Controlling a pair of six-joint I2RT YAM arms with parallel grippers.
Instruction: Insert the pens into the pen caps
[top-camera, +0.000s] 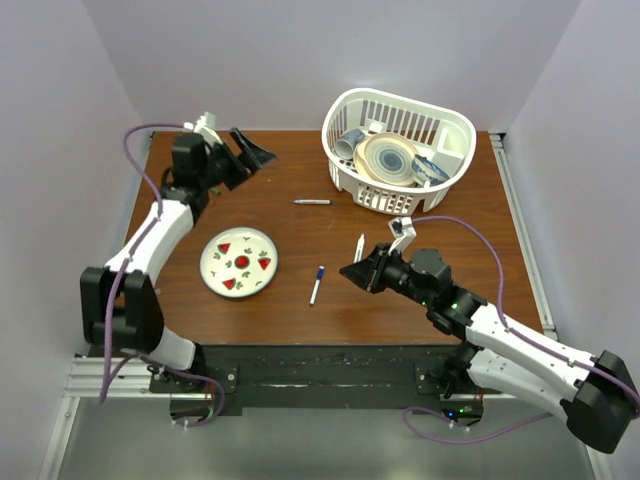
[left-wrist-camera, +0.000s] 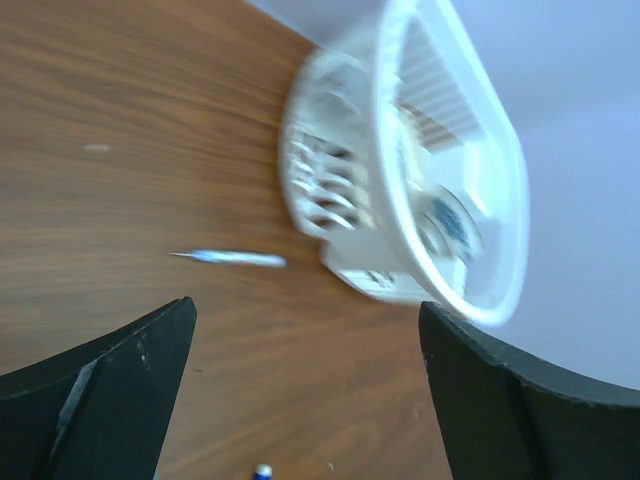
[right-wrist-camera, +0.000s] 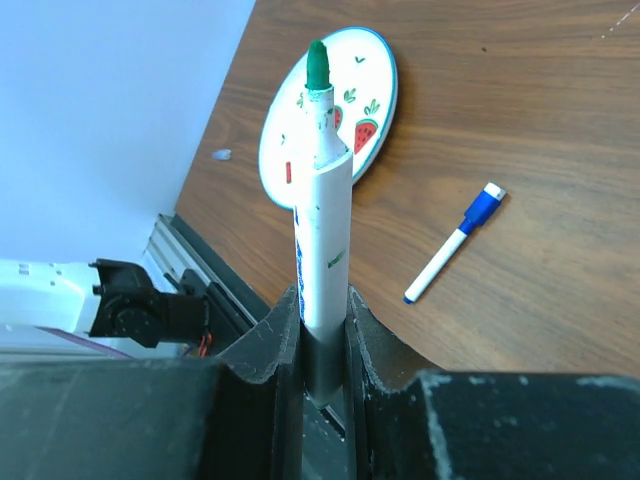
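Right gripper (right-wrist-camera: 322, 308) pinches a smooth, white, green-tipped pen (right-wrist-camera: 322, 220); left gripper (left-wrist-camera: 306, 322) spread wide.

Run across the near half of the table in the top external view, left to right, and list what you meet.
watermelon plate → blue-capped pen → green-tipped pen, clamped in the right gripper

Basket (top-camera: 375, 196) blocks far right (plate (top-camera: 205, 262) left).
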